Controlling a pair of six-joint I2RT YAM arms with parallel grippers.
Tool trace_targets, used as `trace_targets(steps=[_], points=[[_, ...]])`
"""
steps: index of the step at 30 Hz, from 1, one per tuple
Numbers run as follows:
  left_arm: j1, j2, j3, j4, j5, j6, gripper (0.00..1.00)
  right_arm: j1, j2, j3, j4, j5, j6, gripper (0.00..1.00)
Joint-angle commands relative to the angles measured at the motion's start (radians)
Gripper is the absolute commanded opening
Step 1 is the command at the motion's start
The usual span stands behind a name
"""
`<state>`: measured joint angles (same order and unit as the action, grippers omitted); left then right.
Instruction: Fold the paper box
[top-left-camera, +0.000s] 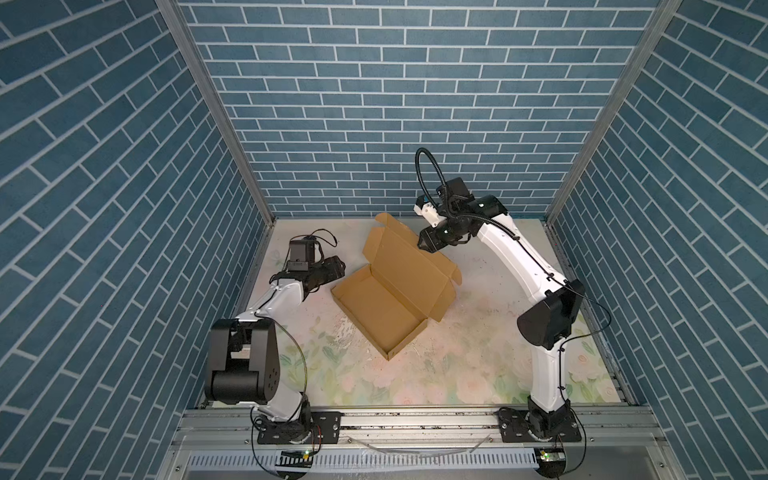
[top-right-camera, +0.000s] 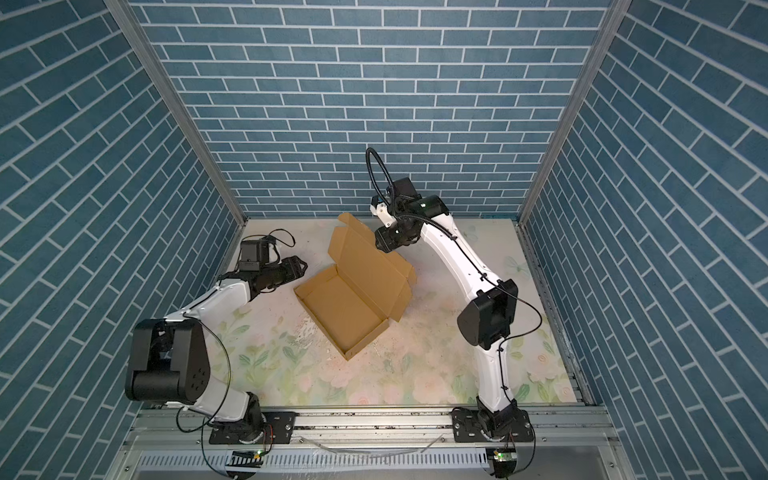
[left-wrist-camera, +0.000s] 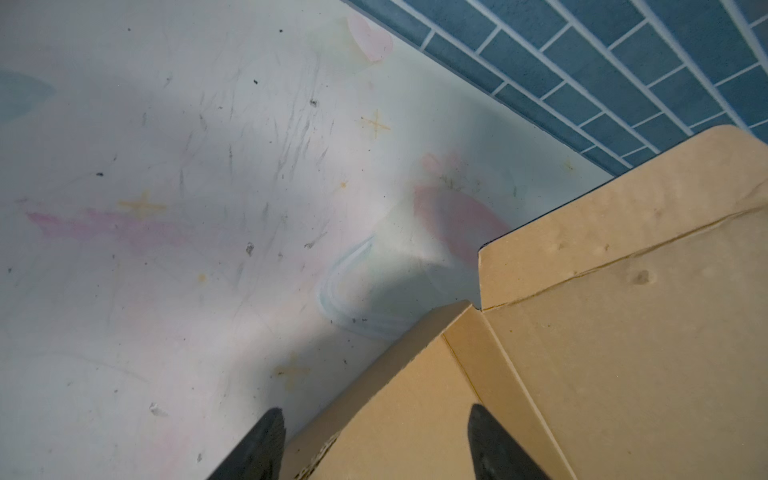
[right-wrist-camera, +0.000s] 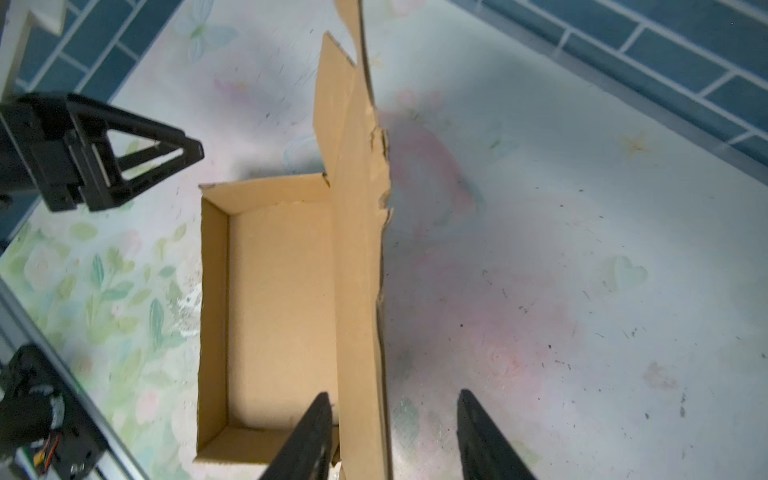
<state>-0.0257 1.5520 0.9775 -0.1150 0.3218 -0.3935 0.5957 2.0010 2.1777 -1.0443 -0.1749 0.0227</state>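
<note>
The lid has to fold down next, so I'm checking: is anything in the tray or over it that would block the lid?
Nothing visible does. The paper box has an empty tray, and its lid stands upright. The left hand hovers just outside the tray's short end; the open right hand straddles the lid's top edge.

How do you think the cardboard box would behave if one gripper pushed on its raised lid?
The paper box is probably light: thin board, nothing inside. Its lid stands on one crease, so a push would likely swing it. The frayed lid edge suggests it dents easily.
</note>
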Motion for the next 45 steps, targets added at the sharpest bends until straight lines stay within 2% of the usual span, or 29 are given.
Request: trace_targets(steps=[1, 3, 8, 16, 24, 28, 31, 35, 41, 45], points=[[0.000, 0.036, 0.027, -0.040, 0.015, 0.070, 0.72, 0.003, -0.187, -0.170, 0.143, 0.188, 0.196, 0.52], [0.000, 0.062, 0.028, -0.037, 0.002, 0.076, 0.72, 0.004, -0.273, -0.280, 0.204, 0.264, 0.251, 0.54], [0.000, 0.107, 0.017, -0.005, 0.015, 0.027, 0.72, 0.002, -0.435, -0.463, 0.219, 0.297, 0.360, 0.64], [0.000, 0.105, -0.077, 0.112, 0.025, -0.107, 0.70, 0.064, -0.684, -0.857, 0.301, 0.334, 0.665, 0.65], [0.000, 0.047, -0.225, 0.232, 0.062, -0.212, 0.68, 0.250, -0.729, -1.106, 0.453, 0.354, 0.926, 0.69], [0.000, -0.017, -0.297, 0.255, 0.062, -0.252, 0.67, 0.307, -0.687, -1.192, 0.574, 0.293, 1.011, 0.74], [-0.005, -0.078, -0.357, 0.265, 0.065, -0.278, 0.67, 0.315, -0.644, -1.239, 0.672, 0.236, 1.047, 0.75], [-0.029, -0.157, -0.415, 0.256, 0.067, -0.306, 0.67, 0.314, -0.596, -1.264, 0.729, 0.203, 1.037, 0.76], [-0.102, -0.259, -0.413, 0.131, 0.048, -0.301, 0.66, 0.300, -0.551, -1.311, 0.781, 0.218, 0.996, 0.76], [-0.109, -0.300, -0.409, 0.052, 0.040, -0.280, 0.66, 0.284, -0.529, -1.345, 0.793, 0.241, 0.953, 0.75]])
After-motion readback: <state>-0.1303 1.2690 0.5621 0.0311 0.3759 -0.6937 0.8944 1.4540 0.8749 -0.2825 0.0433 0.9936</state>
